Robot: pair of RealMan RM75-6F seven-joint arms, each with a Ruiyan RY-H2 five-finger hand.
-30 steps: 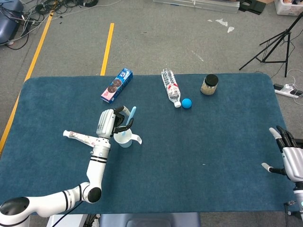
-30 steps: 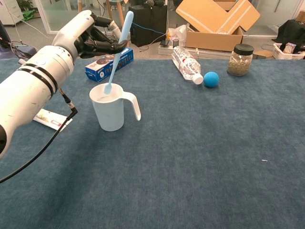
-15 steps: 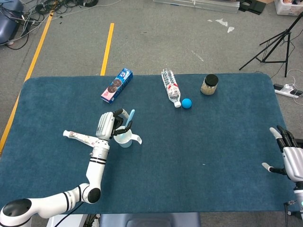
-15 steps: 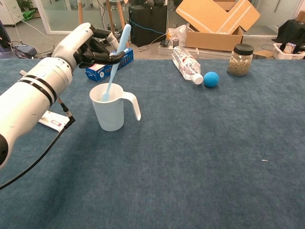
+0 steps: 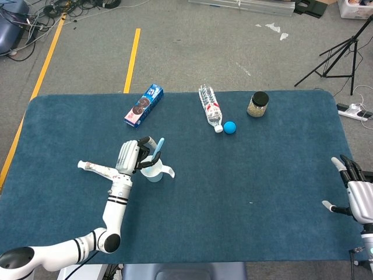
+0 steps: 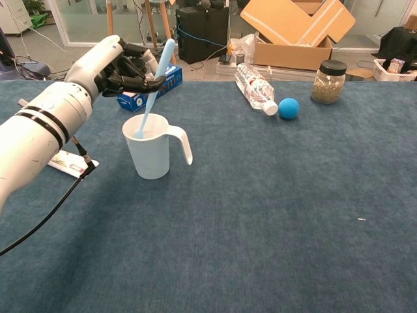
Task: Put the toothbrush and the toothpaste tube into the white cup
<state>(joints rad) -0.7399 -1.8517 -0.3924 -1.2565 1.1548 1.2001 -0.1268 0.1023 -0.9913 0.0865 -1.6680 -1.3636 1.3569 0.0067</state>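
Blue cloth table point(image 5: 245, 175). Left hand point(image 6: 117, 62) pinches the toothbrush point(image 6: 151, 91), its lower end inside the white cup point(image 6: 151, 153), not released. Toothpaste tube point(image 5: 96, 169) lies flat just left of the cup, untouched. Right hand point(image 5: 356, 192) idle, fingers apart. Task judged under half complete.

One toothbrush point(image 6: 155, 85), toothpaste tube point(image 5: 99, 170), white cup point(image 6: 151, 147), biscuit box point(image 5: 143, 105), bottle point(image 5: 210, 107), ball point(image 5: 229, 127), jar point(image 5: 257, 104).

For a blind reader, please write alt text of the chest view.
The left hand holds a light blue toothbrush, its lower end inside the white cup on a blue table. Behind lie a bottle, ball and jar.
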